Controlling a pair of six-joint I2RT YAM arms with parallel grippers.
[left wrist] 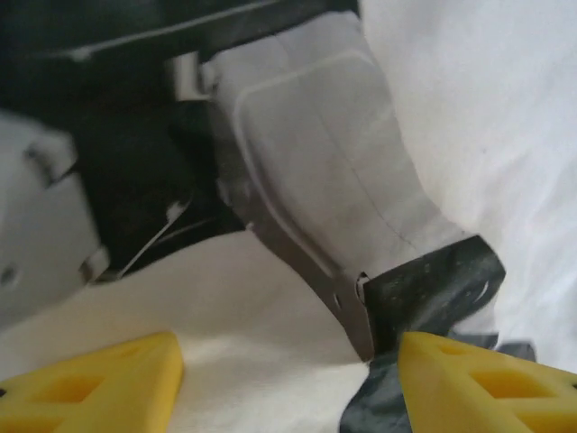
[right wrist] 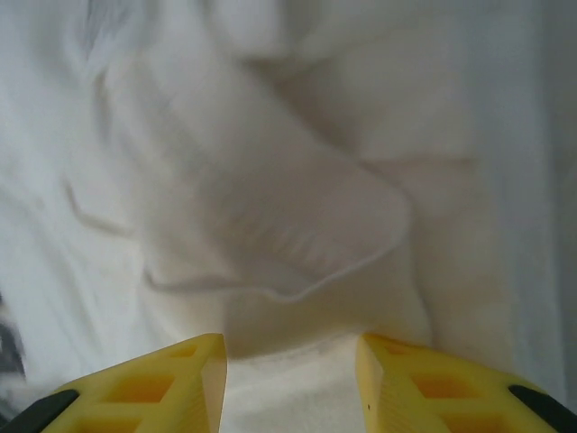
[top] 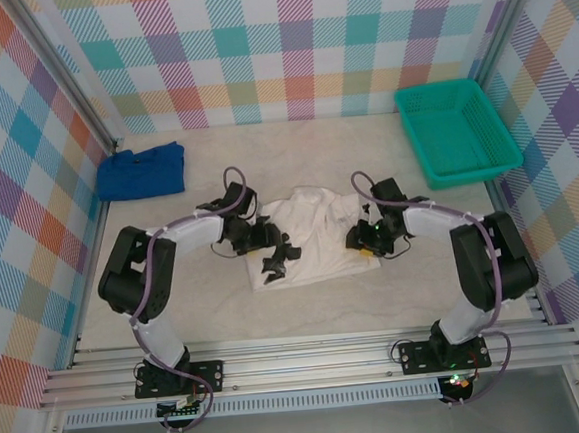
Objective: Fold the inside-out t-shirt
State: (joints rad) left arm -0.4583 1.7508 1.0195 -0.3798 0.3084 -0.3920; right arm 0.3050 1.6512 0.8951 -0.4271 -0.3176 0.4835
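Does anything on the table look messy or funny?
Yes, the white t-shirt is rumpled in a lumpy heap in the middle of the table, between the left gripper and right gripper, not lying flat. One hemmed edge curls up. The blue cloth and green basket look tidy.

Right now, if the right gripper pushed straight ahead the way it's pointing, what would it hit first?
The white cotton t-shirt. In the wrist view, the right gripper has its yellow fingers apart, with a rumpled fold of that fabric directly ahead. It looks very close, though depth is hard to judge.
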